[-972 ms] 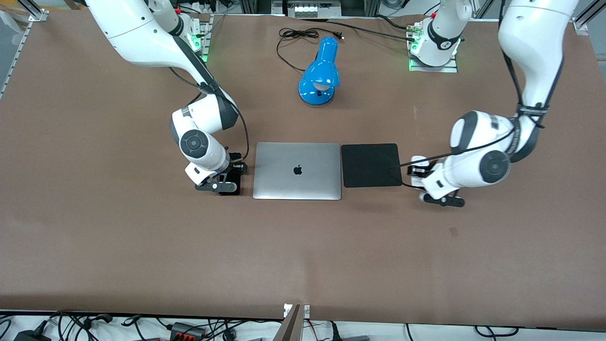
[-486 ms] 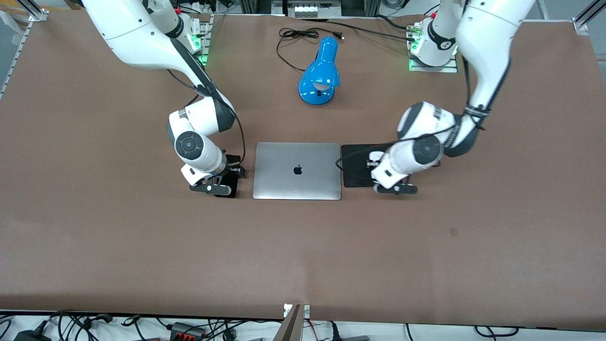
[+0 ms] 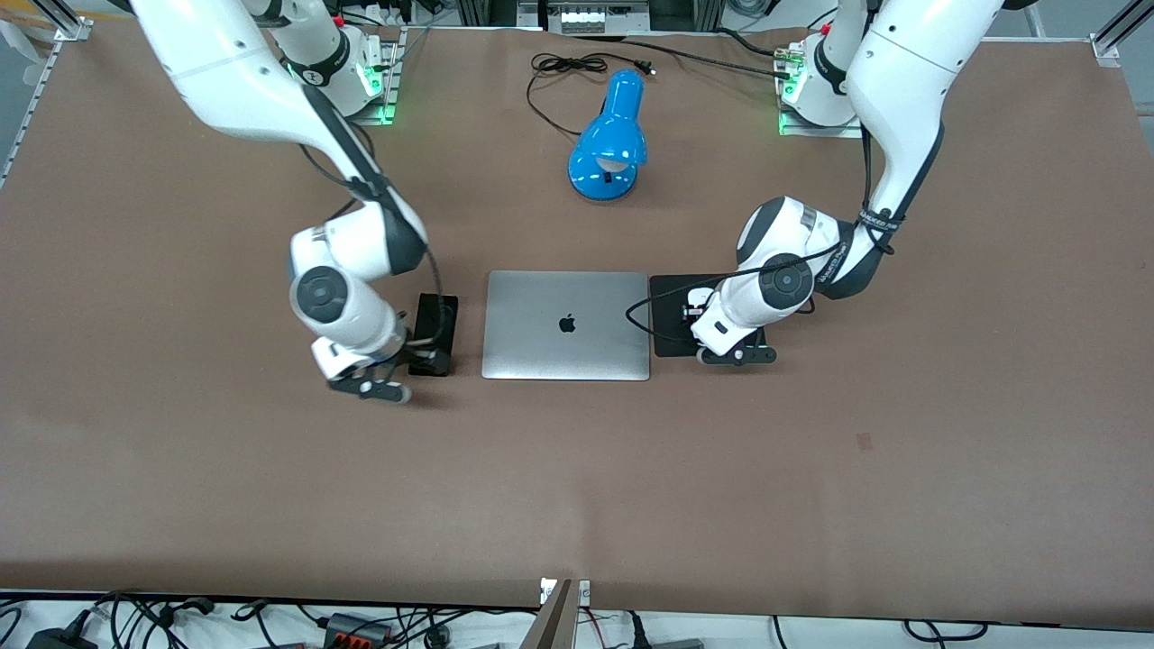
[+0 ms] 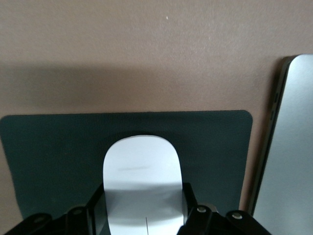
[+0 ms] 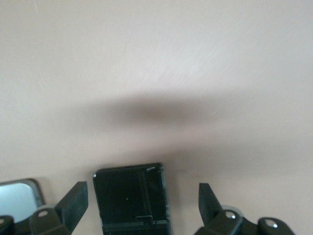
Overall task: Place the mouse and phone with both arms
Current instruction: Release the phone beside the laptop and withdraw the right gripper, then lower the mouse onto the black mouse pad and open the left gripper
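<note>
The left gripper (image 4: 142,215) pinches the mouse (image 4: 142,181) over the mouse pad (image 3: 672,315) beside the laptop (image 3: 566,324). The phone (image 3: 433,329) lies flat at the laptop's other edge, between the right gripper's (image 5: 142,200) spread fingers.
</note>
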